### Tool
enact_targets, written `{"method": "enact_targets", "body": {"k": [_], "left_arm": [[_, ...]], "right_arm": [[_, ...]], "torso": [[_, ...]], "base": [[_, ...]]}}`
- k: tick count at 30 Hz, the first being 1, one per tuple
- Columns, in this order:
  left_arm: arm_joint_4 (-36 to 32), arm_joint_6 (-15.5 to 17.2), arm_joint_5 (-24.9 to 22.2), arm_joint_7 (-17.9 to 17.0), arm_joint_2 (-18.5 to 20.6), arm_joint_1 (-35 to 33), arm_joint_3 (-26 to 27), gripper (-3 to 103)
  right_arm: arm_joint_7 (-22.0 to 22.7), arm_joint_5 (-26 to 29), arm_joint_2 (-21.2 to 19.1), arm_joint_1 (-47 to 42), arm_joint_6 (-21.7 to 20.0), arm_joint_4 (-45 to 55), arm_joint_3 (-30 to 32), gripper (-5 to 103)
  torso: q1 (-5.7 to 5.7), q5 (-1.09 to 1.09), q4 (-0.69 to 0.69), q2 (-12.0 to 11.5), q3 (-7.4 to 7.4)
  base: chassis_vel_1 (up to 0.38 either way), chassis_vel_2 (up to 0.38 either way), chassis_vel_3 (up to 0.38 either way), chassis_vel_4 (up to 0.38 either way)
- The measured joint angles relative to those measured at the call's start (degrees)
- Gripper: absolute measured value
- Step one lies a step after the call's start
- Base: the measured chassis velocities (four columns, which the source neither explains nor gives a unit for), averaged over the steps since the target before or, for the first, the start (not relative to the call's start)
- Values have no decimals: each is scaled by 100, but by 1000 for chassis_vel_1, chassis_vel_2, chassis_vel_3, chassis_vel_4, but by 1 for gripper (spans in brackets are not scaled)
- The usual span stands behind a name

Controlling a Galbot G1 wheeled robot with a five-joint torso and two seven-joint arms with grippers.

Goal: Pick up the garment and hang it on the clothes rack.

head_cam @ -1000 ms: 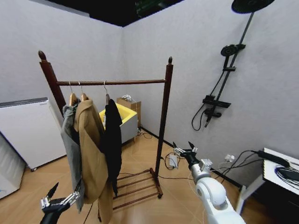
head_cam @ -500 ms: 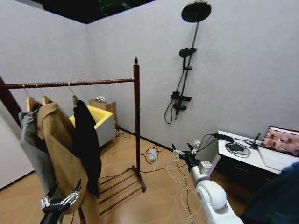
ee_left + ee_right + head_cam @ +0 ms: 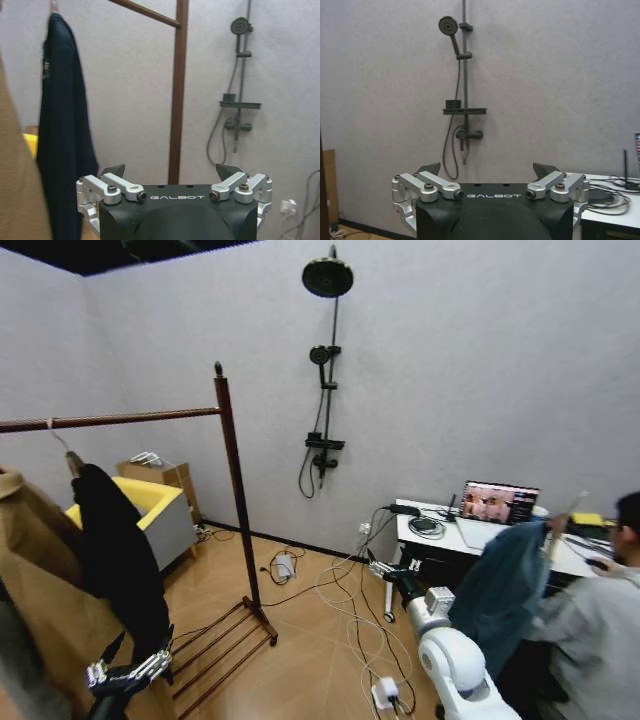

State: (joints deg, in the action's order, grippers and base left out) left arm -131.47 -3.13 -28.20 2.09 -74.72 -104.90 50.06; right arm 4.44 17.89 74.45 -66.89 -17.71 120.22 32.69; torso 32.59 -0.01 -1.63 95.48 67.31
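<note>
We are seeing the black garment [image 3: 118, 550] hanging from the dark reddish-brown clothes rack [image 3: 236, 490], beside a tan coat [image 3: 40, 610]. A black shower pole [image 3: 328, 370] is standing out against the pale grey wall [image 3: 480, 360]. A yellow and grey armchair is showing behind, over an orange-brown wood floor [image 3: 310, 640]. Our left gripper [image 3: 172, 172] and right gripper [image 3: 489, 170] are showing silver links on black bodies.

Head view: high, looking forward and down across room; clothes rack [image 3: 228, 490] left, shower pole [image 3: 328, 370] on far wall. Left wrist view: low, level, over left gripper [image 3: 170, 172], facing rack post [image 3: 178, 95] and shower pole [image 3: 241, 85]. Right wrist view: level, over right gripper [image 3: 486, 170], facing shower pole [image 3: 465, 85] squarely. All three share shower pole.
</note>
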Motion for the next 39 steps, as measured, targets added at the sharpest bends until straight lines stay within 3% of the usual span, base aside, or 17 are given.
{"method": "enact_targets", "body": {"k": [25, 39], "left_arm": [[0, 0, 0, 1, 0, 0, 0, 100], [0, 0, 0, 0, 0, 0, 0, 100]], "right_arm": [[-102, -74, 49, -45, 54, -82, -56, 100], [-127, -144, 89, 0, 87, -232, -143, 100]], "torso": [[-1, 1, -1, 1, 0], [0, 0, 1, 0, 0]], "base": [[-16, -233, -228, -17], [82, -118, -122, 79]]}}
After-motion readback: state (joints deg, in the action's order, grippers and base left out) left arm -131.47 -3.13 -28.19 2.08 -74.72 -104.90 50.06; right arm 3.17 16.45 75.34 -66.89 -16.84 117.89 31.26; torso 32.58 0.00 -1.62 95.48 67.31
